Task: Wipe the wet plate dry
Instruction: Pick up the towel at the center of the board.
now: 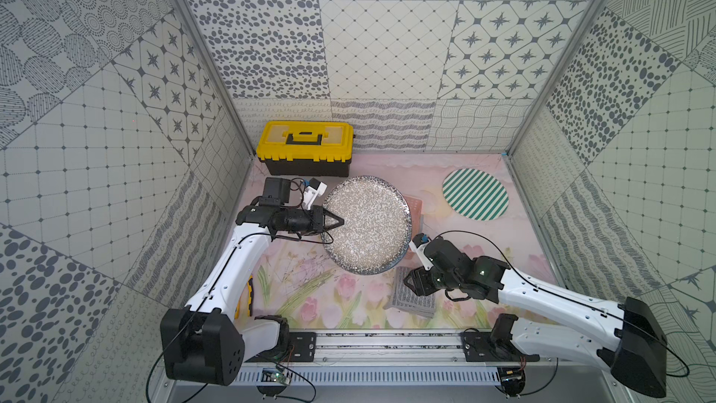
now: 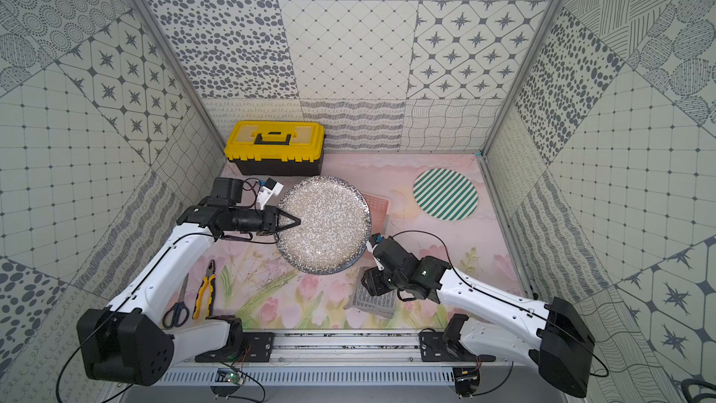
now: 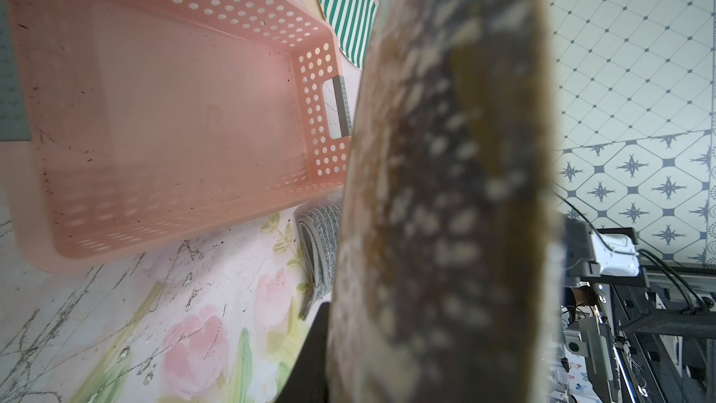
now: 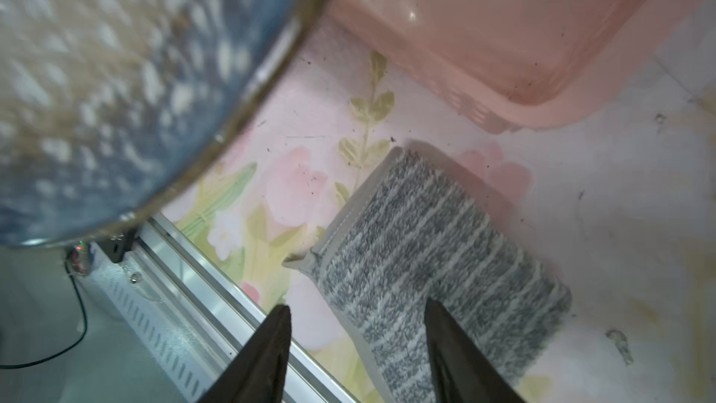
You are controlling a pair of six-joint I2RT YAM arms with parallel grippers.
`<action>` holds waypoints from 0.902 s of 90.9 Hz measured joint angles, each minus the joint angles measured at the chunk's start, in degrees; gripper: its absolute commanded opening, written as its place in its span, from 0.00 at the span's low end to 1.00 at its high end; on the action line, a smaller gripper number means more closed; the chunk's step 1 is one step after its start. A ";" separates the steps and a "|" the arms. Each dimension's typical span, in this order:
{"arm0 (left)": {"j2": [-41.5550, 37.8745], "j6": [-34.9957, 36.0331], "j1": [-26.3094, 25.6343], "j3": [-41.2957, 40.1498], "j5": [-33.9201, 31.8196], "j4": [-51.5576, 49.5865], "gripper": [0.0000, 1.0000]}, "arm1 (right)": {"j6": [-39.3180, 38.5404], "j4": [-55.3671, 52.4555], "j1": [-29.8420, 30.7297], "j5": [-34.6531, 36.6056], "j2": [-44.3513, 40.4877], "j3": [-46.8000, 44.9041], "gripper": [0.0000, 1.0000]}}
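At nine o'clock on the plate [image 1: 368,226], the left gripper [image 1: 341,222] pinches the rim and holds it up over a basket [image 3: 174,91]. The basket peeks out at the plate's three o'clock, and its pink floor and perforated walls show. At five o'clock the right gripper [image 4: 356,306] hangs with fingers spread above the folded cloth [image 4: 445,246], one tip perhaps touching it. The toolbox [image 1: 305,145], at eleven o'clock, is closed, so its contents are hidden.

The lifted plate [image 1: 366,224] hangs over most of the basket [image 3: 174,110], barring entry from above. The toolbox [image 1: 304,147] fills the back left corner. Bare table lies open between plate and striped mat [image 1: 475,194], and front centre beside the folded cloth [image 4: 438,265]. Pliers [image 2: 205,288] and scissors [image 2: 178,306] clutter the front left.
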 measured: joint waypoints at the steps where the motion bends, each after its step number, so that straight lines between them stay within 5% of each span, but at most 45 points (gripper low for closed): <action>1: 0.02 -0.04 0.00 0.00 -0.04 0.00 0.00 | 0.31 -0.07 0.39 0.50 0.39 -0.07 0.56; 48: -0.15 -1.51 0.46 -0.37 -1.84 0.59 0.00 | 5.55 1.95 8.04 10.75 17.42 -0.22 0.55; 53: -0.15 -1.62 0.48 -0.37 -1.84 0.68 0.00 | 5.81 1.97 8.24 11.10 17.44 -0.22 0.48; 66: -0.15 -2.03 0.50 -0.37 -1.84 0.83 0.00 | 6.19 2.21 8.44 11.56 17.42 -0.28 0.00; 82: -0.35 -2.43 0.50 -0.37 -1.84 0.83 0.00 | 6.88 2.40 8.81 12.61 14.43 -1.79 0.00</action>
